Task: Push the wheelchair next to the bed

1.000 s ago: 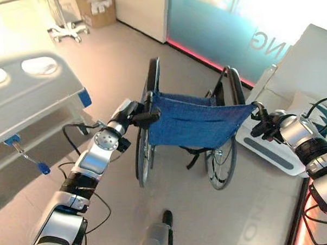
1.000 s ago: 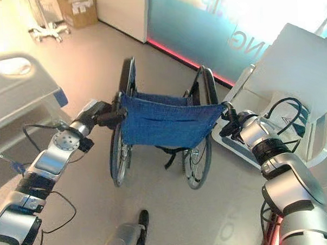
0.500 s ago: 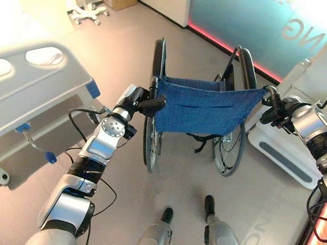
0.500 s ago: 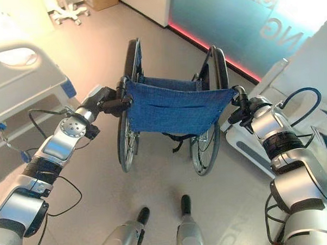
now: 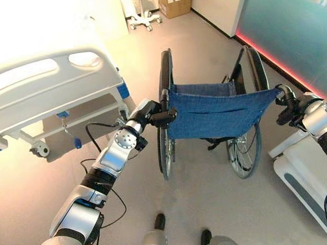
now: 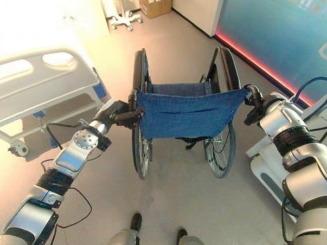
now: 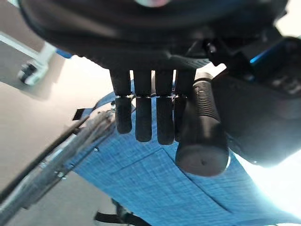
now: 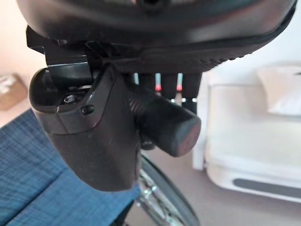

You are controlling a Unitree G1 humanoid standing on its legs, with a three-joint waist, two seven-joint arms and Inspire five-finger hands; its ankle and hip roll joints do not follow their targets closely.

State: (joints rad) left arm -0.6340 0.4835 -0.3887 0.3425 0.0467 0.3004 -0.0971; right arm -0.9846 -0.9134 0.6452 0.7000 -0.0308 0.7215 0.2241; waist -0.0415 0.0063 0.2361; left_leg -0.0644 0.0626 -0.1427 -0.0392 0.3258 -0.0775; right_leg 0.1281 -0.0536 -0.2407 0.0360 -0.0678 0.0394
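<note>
My left hand (image 5: 152, 113) is closed around the left push handle (image 7: 201, 136) of the wheelchair (image 5: 217, 112); in the left wrist view the ribbed black grip lies inside my curled fingers (image 7: 141, 117). My right hand (image 6: 258, 105) is closed around the right push handle (image 8: 164, 121); in the right wrist view the round grip end projects past the thumb (image 8: 101, 141).

The wheelchair stands directly ahead of me on the floor (image 5: 210, 202), its back toward me. Its blue fabric backrest (image 6: 187, 113) is stretched between the two handles. The two large spoked wheels (image 5: 166, 122) stand upright on either side of the seat.

The floor is a smooth, pale grey sheet.

The bed (image 5: 48, 87) stands to my left, near the wheelchair but apart from it, with a strip of floor between them. It has a white moulded end panel (image 5: 58, 78) with oval cut-outs, blue corner fittings (image 5: 123, 91) and a caster (image 5: 40, 151) under the frame.

To my right, just beside the right wheel, stands a white unit (image 5: 307, 170) with a grey inlay on its top.

Farther on, a frosted teal glass wall (image 6: 278, 25) runs along the right side of the room, with a red glowing strip (image 6: 258, 61) at its base. At the far end stand a cardboard box (image 5: 174, 0) against a pale wall (image 6: 199, 7) and a white wheeled stand base (image 5: 144, 19).
</note>
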